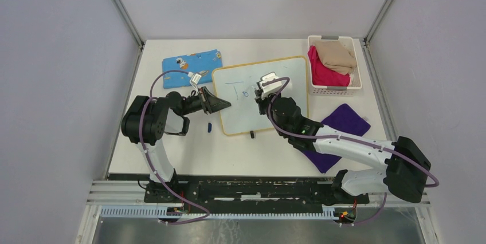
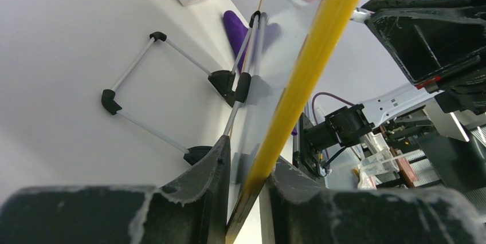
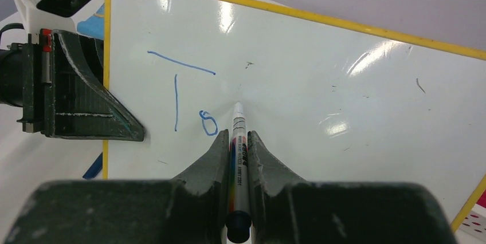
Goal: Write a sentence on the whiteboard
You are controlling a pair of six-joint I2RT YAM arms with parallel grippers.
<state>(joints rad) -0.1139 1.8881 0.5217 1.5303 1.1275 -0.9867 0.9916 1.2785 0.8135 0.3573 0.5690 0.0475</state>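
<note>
The whiteboard (image 1: pixel 275 98) with a yellow rim lies tilted mid-table. Blue marker letters "To" (image 3: pixel 192 98) are all that shows of the sentence (image 1: pixel 238 89), at the board's upper left. My right gripper (image 3: pixel 236 135) is shut on a whiteboard marker (image 3: pixel 237 152); its tip (image 3: pixel 238 106) rests on the board just right of the "o". My left gripper (image 2: pixel 249 169) is shut on the board's left edge, the yellow rim (image 2: pixel 309 66) running between its fingers. From above, that left gripper (image 1: pixel 224 105) is at the board's left side and the right gripper (image 1: pixel 265 96) over its middle.
A white basket (image 1: pixel 359 66) holding red and beige cloths stands at the back right. A purple cloth (image 1: pixel 347 119) lies under the right arm. A blue patterned cloth (image 1: pixel 192 65) lies at the back left. A small blue cap (image 1: pixel 210 126) lies near the board's left corner. The board's wire stand (image 2: pixel 155 83) props it up.
</note>
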